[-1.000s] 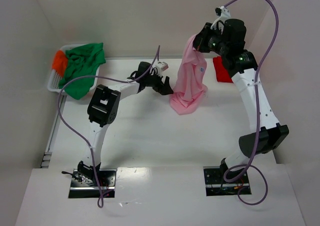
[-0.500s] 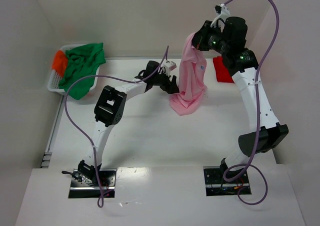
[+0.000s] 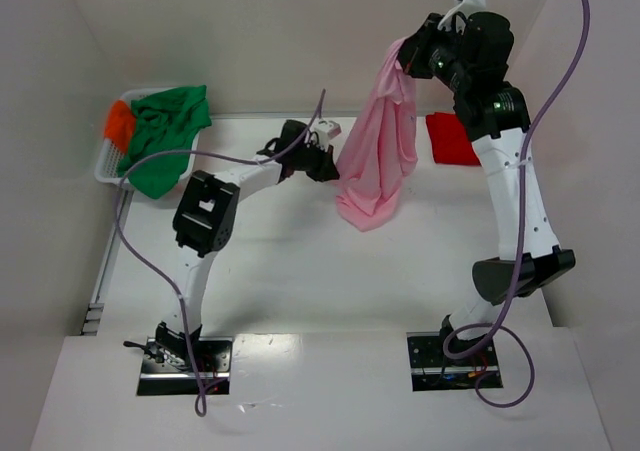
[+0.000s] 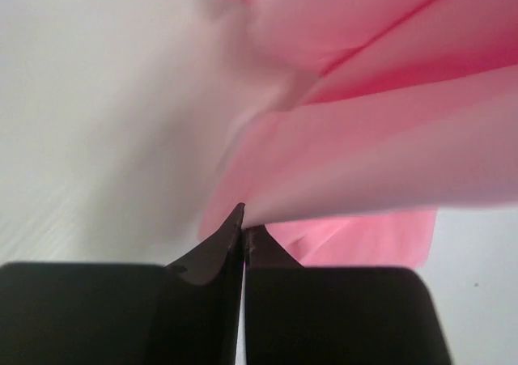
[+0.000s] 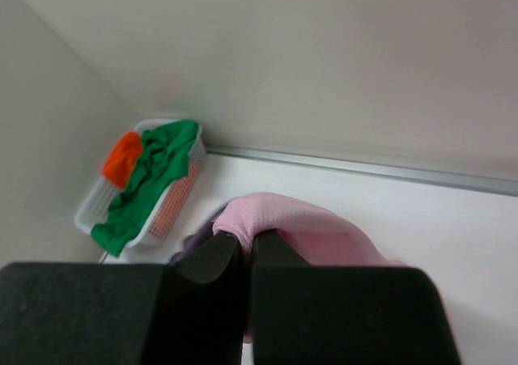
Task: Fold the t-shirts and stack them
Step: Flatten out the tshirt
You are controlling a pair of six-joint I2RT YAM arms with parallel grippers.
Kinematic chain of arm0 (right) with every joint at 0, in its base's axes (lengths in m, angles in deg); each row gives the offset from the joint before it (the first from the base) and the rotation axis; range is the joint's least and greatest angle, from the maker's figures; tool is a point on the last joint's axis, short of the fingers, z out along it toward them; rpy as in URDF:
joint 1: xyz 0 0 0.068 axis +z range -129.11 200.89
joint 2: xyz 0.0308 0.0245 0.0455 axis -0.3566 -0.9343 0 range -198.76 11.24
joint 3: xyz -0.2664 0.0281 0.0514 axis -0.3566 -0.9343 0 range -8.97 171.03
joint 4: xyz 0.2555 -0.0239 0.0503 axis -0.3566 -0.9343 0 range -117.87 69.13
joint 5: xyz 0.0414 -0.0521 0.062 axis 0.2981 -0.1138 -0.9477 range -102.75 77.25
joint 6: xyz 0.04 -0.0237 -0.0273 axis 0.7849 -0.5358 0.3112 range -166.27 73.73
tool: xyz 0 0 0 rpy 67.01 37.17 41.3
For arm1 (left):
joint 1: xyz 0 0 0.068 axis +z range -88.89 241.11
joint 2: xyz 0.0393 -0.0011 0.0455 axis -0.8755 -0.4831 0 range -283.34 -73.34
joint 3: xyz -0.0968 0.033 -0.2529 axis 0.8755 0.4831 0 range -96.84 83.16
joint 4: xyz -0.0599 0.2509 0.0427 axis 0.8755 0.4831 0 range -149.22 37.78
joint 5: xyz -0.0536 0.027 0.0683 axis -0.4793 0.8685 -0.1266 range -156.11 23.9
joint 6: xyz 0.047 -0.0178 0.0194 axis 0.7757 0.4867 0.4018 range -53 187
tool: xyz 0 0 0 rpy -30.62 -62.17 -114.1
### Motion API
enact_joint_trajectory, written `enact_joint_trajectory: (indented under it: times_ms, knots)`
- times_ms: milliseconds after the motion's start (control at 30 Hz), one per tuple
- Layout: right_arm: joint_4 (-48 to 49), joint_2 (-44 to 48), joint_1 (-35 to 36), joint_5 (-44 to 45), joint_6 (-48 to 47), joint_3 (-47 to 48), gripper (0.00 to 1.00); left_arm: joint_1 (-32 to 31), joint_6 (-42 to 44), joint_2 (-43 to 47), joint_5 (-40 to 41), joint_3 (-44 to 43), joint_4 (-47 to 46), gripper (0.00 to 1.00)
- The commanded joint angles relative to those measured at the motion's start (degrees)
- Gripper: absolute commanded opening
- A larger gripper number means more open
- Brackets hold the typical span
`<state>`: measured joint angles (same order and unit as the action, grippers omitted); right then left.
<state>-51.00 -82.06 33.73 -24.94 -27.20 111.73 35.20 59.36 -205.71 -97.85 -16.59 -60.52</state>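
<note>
White tabletop below. Pinched pink shirt high in right jaws, draped beneath them to unfurl; nipped its edge in left jaws, probably for spreading.

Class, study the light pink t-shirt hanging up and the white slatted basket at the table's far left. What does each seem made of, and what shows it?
Light pink t-shirt: soft matte cloth, probably a thin knit; it drapes in loose folds. White slatted basket: likely rigid moulded plastic, smooth finish; its wall is an even open grid.
</note>
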Motion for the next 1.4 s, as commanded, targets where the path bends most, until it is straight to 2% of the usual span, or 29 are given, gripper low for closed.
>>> enact_joint_trajectory:
  times_ms: [0,100,167,300,500,767,1000,1367]
  knots:
    - [3.3,-1.7,-3.3,6.8,-0.9,7.6,0.00,7.6,-0.6,16.1,8.2,3.3,2.3,0.00]
    - [8.2,-3.0,-6.2,6.2,1.3,7.6,0.00,16.1,-0.6,26.9,12.2,0.8,5.4,0.00]
    - [8.8,-3.0,-6.8,6.2,1.3,7.6,0.00,17.7,-0.6,29.8,15.6,-0.9,6.0,0.00]
    - [10.7,-5.1,-6.8,5.7,0.7,9.7,0.00,18.3,2.6,34.5,27.0,-11.9,9.7,0.00]
    - [13.8,-5.7,-7.9,8.8,0.1,11.6,0.00,18.3,6.9,35.6,32.9,-25.2,13.3,0.00]
    - [14.3,-3.7,-10.4,9.9,-1.0,10.7,0.00,18.3,10.4,35.6,37.0,-34.3,16.0,0.00]
    - [14.3,2.0,-10.4,11.0,-2.6,6.4,0.00,18.3,9.8,37.2,38.9,-33.6,17.6,0.00]
    - [13.2,11.8,-10.4,8.9,-1.9,-5.2,0.00,18.3,8.7,48.7,39.5,-19.7,14.6,0.00]
